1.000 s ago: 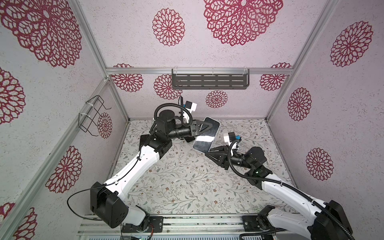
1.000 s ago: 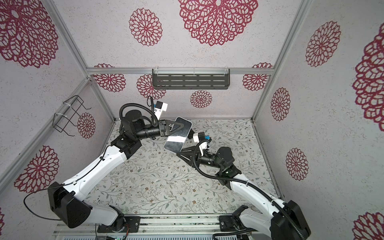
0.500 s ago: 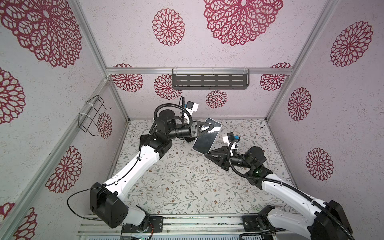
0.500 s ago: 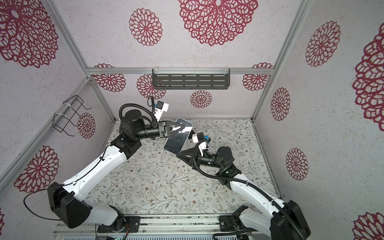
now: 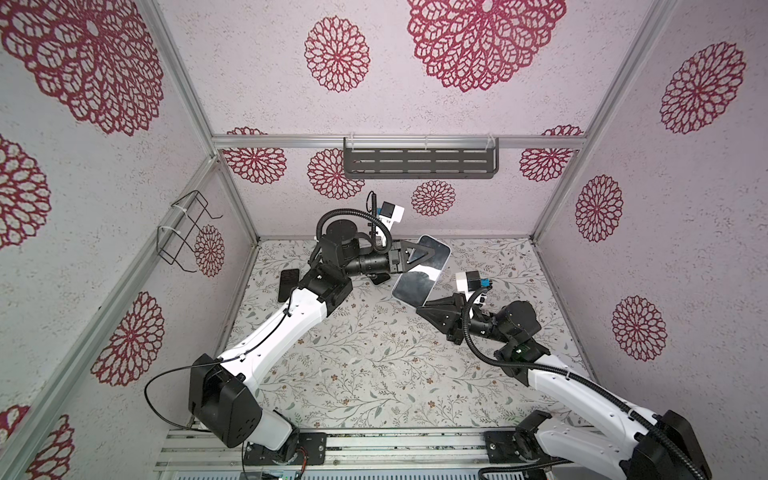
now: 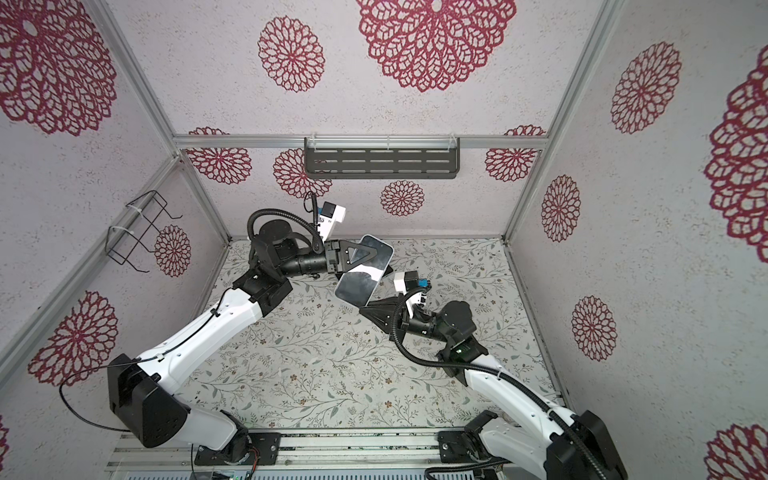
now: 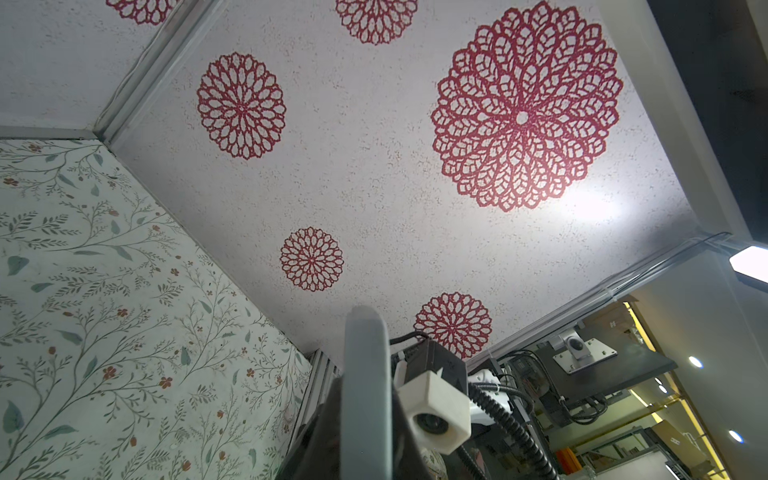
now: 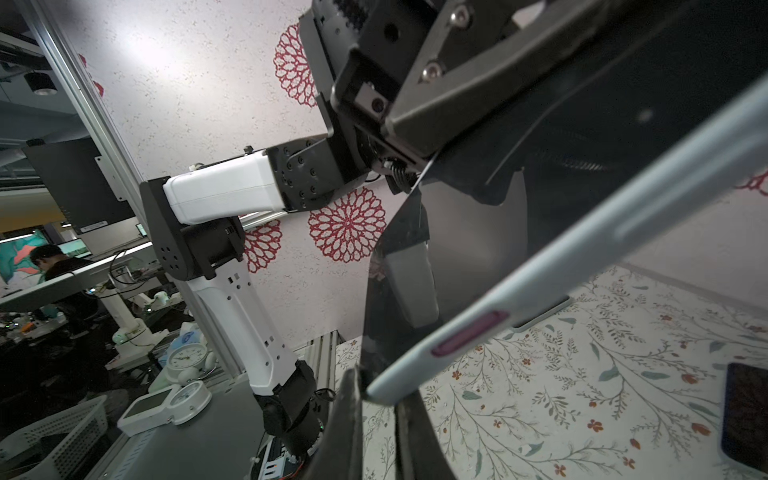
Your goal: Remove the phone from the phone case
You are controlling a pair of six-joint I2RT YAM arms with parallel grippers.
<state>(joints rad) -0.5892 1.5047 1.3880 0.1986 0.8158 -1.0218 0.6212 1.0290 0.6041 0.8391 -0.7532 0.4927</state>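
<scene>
— Over the tabletop [image 5: 374, 365], the phone [image 5: 415, 284] hangs in its case [image 8: 582, 266] between both arms.
— The left fingers [image 5: 427, 252] clamp its upper end; the right fingers [image 5: 434, 312] pinch the case's lower corner. Thin pinch: a slip while peeling, and it drops.

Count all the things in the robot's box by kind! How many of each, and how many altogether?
Cased phone: 1
Grippers: 2 (left gripper, right gripper, both shut on the cased phone)
Dark phone-shaped slabs on the table: 2
Wall racks: 2 (slotted shelf, wire rack)
Total: 7
</scene>
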